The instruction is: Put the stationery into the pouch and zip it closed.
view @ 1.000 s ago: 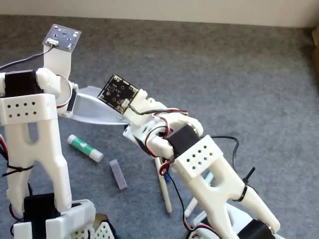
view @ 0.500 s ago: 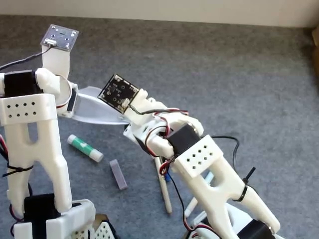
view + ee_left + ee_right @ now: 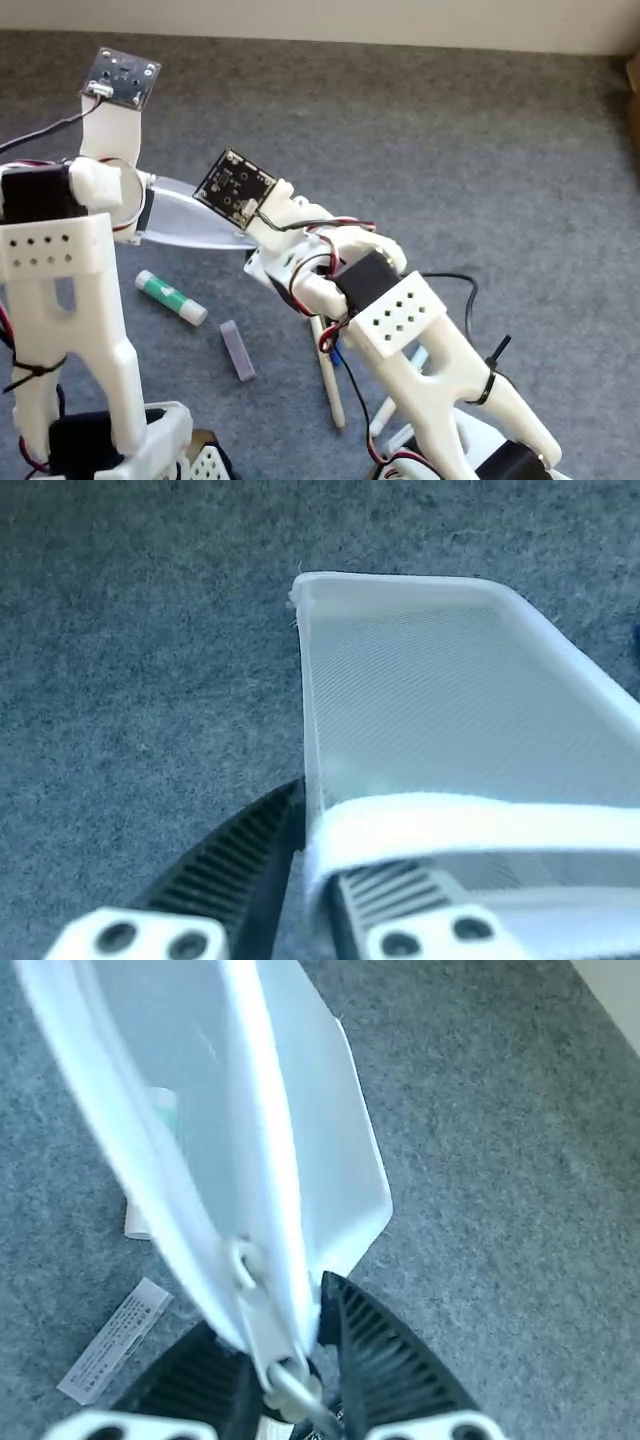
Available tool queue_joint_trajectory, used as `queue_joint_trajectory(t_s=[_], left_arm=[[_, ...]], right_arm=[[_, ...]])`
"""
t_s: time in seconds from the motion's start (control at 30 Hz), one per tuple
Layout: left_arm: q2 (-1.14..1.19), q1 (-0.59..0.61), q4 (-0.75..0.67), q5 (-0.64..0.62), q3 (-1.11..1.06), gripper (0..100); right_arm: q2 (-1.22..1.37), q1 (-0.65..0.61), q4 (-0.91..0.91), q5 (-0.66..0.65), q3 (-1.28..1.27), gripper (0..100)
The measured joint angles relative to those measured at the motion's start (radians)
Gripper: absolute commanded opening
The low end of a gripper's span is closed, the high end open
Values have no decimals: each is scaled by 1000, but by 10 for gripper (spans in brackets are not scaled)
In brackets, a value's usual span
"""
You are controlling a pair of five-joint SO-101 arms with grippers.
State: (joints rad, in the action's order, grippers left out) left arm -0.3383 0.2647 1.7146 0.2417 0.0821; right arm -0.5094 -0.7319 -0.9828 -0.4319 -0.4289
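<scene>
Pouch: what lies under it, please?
Below the pouch lies grey carpet. The glue stick shows partly behind its edge in the right wrist view; the rest there is covered.

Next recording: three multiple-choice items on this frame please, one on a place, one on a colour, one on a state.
1. Where is the glue stick?
A. on the grey surface, outside the pouch
B. in a gripper
C. on top of an arm

2. What colour is the small block?
A. red
B. purple
C. yellow

3. How is the pouch?
A. lying flat
B. folded in half
C. held up by the left gripper and the right gripper

Key:
1 A, it lies on the surface below the pouch.
2 B, the high view shows it purple.
3 C, each wrist view shows a gripper closed on one pouch end.
</scene>
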Motion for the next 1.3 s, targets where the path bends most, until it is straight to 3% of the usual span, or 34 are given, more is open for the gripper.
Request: queue_joint_trajectory(t_s=[0.17,0.5,0.9,1.3], left_arm=[[41,0,-6,-41,-5,5],[46,18,-6,-195,-15,5],[34,135,-15,-267,-89,5],[28,144,-80,-273,-206,5]], right_arm=[[2,9,-115,0,2,197],[-157,178,-302,78,138,201],[-170,190,-311,169,140,200],[226,190,-230,270,140,199]])
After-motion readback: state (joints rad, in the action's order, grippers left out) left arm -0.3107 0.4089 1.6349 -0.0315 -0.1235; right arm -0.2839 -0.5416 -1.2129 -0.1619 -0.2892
